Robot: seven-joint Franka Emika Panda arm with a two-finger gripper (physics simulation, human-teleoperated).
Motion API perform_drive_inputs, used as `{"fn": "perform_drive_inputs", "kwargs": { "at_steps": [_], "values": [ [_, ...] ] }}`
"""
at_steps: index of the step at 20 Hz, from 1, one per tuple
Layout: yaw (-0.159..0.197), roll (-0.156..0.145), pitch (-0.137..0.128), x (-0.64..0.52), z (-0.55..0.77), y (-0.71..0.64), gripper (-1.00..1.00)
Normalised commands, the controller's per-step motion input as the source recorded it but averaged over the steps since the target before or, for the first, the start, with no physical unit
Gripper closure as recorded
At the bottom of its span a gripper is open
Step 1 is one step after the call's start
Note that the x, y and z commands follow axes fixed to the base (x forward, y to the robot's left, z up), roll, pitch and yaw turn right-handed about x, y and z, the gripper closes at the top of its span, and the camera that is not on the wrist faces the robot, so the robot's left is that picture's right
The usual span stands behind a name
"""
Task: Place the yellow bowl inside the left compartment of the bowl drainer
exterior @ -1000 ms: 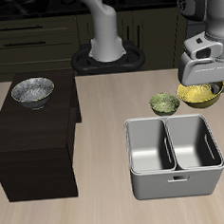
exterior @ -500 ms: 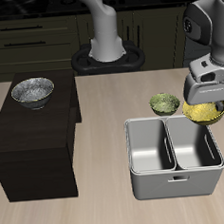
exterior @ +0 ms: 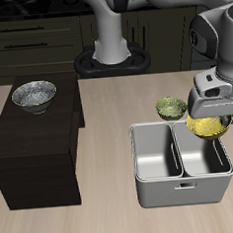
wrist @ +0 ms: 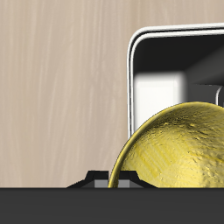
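My gripper (exterior: 210, 115) is shut on the yellow bowl (exterior: 209, 125), which hangs tilted in the air. The bowl hovers just above the back part of the bowl drainer (exterior: 184, 189), over the well farther from the dark cabinet. The left compartment (exterior: 156, 151) is the other well, beside it across the middle wall, and holds nothing. In the wrist view the yellow bowl (wrist: 179, 150) fills much of the frame, with the drainer's rim (wrist: 131, 79) and one well's grey inside behind it. Most of the gripper itself is hidden in the wrist view.
A small green bowl (exterior: 170, 107) sits on the table just behind the drainer, close to the held bowl. A silver metal bowl (exterior: 34, 94) rests on a low dark cabinet (exterior: 37, 149). The robot's base (exterior: 112, 57) stands at the back.
The gripper has carried the yellow bowl toward the table's front edge and lower, from beside the green bowl to above the drainer's back rim.
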Motion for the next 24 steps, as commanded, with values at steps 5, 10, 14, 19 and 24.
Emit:
{"fn": "perform_drive_inputs", "kwargs": {
  "at_steps": [5, 10, 14, 19, 24],
  "values": [
    [-0.019, -0.021, 0.025, 0.06, -0.14, -0.17, 1.0],
    [0.006, -0.022, 0.008, 0.06, -0.11, -0.2, 1.0],
    [-0.012, -0.02, 0.022, 0.06, -0.16, -0.09, 1.0],
    [0.016, -0.02, 0.037, 0.02, -0.31, -0.03, 1.0],
    [0.041, -0.003, 0.037, -0.06, -0.23, 0.04, -1.0]
  ]
}}
